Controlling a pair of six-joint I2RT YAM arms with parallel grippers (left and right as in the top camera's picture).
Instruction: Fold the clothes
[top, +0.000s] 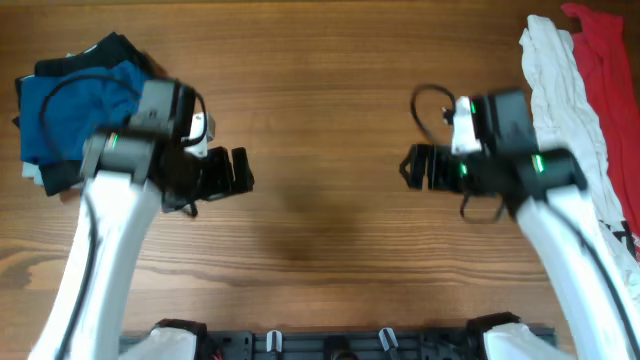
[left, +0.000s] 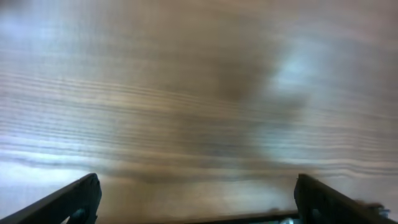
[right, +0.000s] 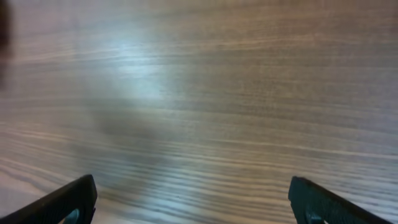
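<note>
blue pile (top: 75, 110): It sits behind the left gripper, out past its wrist, on the far outer side. Blue cloth is on top and black cloth peeks out under it. It looks bunched up, not flat.
left gripper (top: 235, 172): Its two fingers are wide apart and hold nothing. It points nearly straight down at the table. Its own camera shows only wood under it.
surface (top: 320, 60): Brown wood. The part between the two grippers is bare.
right gripper (top: 415, 167): Its fingers are wide apart too, with nothing in them. It points mostly down at the table, well apart from the left gripper.
white cloth (top: 560, 90): It lies behind the right gripper, out past its wrist. It is long, running from the far edge down along the outer side of the right arm, which hides part of it.
red cloth (top: 605, 60): It touches the white cloth on its outer side, farthest from the right gripper.
nearer arm: The right one, I think, for the white cloth and the red cloth.
next move: Probably that gripper must move outward to reach them.
in the way: Only its own arm, as far as I can see.
</note>
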